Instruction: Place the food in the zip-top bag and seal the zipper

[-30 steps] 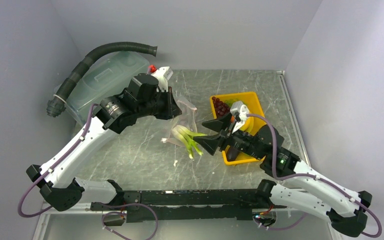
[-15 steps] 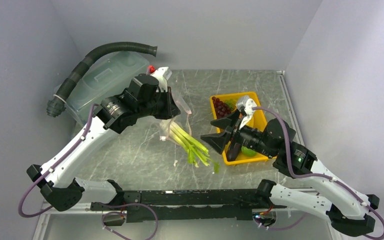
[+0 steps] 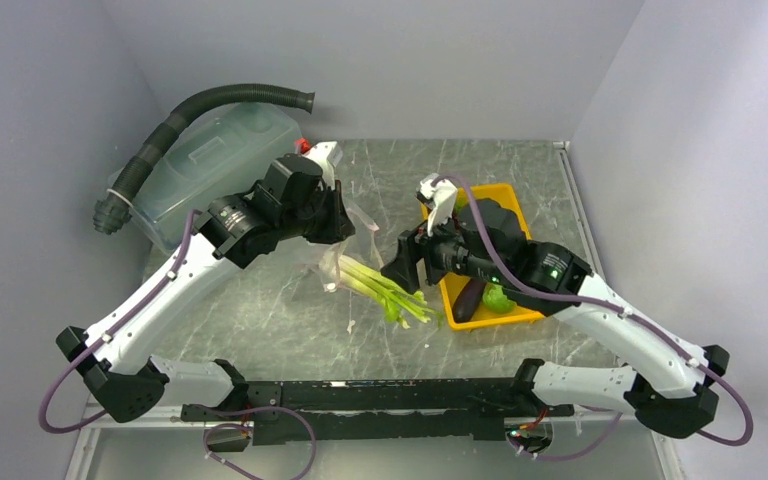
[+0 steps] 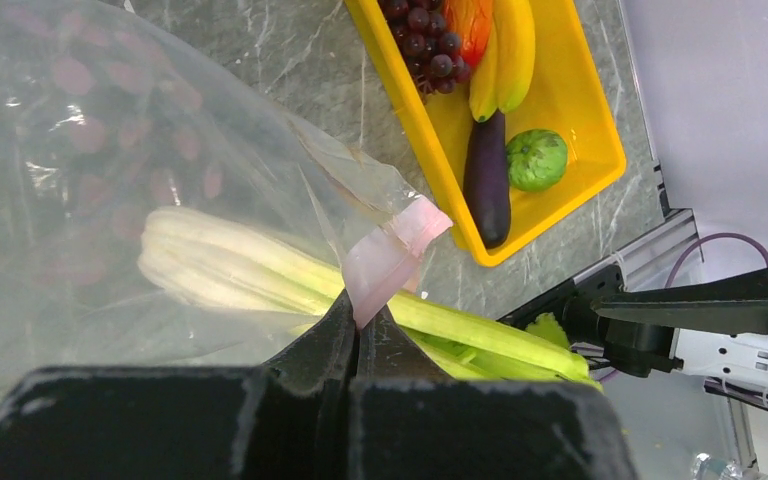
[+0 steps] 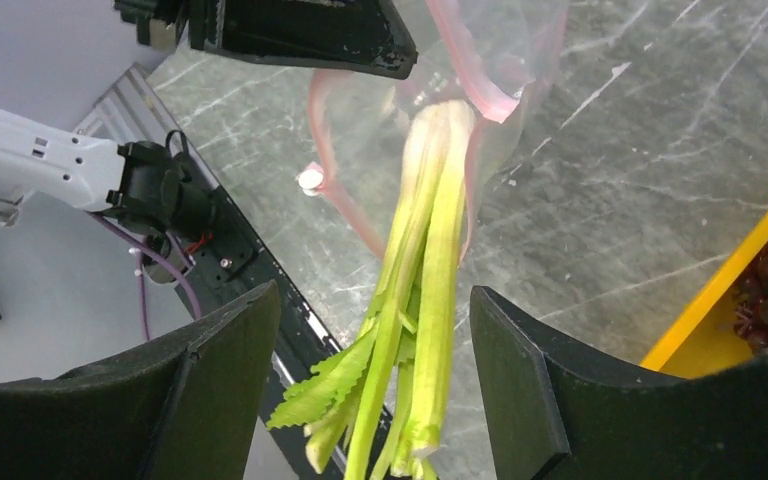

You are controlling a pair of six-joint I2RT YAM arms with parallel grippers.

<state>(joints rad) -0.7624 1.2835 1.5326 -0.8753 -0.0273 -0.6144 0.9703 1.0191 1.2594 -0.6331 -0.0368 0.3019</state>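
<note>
My left gripper [image 4: 360, 315] is shut on the pinkish zipper [image 4: 392, 258] and holds the clear zip-top bag [image 4: 110, 150] up by its mouth. The pale green celery [image 3: 385, 290] has its white base inside the bag, and its leafy ends [image 5: 360, 390] hang out. Around those ends my right gripper [image 5: 375, 292] stands open with both fingers clear of the stalks. Grapes [image 4: 425, 45], bananas [image 4: 510, 45], red-orange pepper [image 4: 470, 20], eggplant [image 4: 487, 180] and a round green vegetable [image 4: 537, 158] lie in the yellow tray [image 4: 580, 100].
The yellow tray [image 3: 508, 190] sits at the right under my right arm. A large translucent tub [image 3: 210, 150] with a black ribbed hose [image 3: 220, 97] stands at the back left. The metal frame rail [image 3: 360, 395] runs along the near edge.
My right gripper has turned beside the tray, by the celery's leafy ends. The celery now sticks further out of the bag. The left gripper has stayed shut on the zipper.
</note>
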